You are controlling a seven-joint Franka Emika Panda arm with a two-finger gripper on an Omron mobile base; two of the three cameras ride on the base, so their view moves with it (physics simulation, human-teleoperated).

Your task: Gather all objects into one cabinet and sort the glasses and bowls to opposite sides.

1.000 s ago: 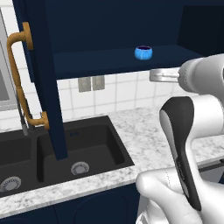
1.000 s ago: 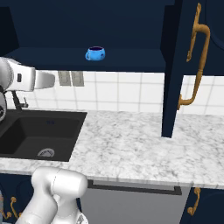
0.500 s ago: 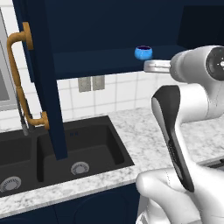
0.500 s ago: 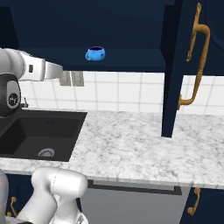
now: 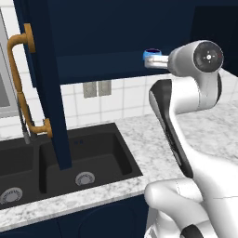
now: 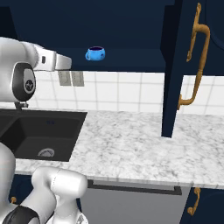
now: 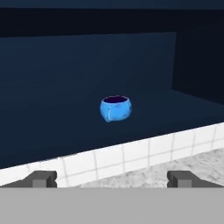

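My arm has swung up and in toward the dark navy wall cabinet [image 6: 131,26]; the small round bright-blue mug [image 7: 115,108] now sits centred ahead on the navy shelf board [image 6: 131,65], well apart from my fingers [image 7: 41,178], which are spread wide and empty. Open door edges [image 6: 173,70] flank a roomy approach.

so over the last second the arm swung its hand up from below the cabinet [image 6: 131,26] floor to level with the blue mug [image 6: 95,53], now pointing at it
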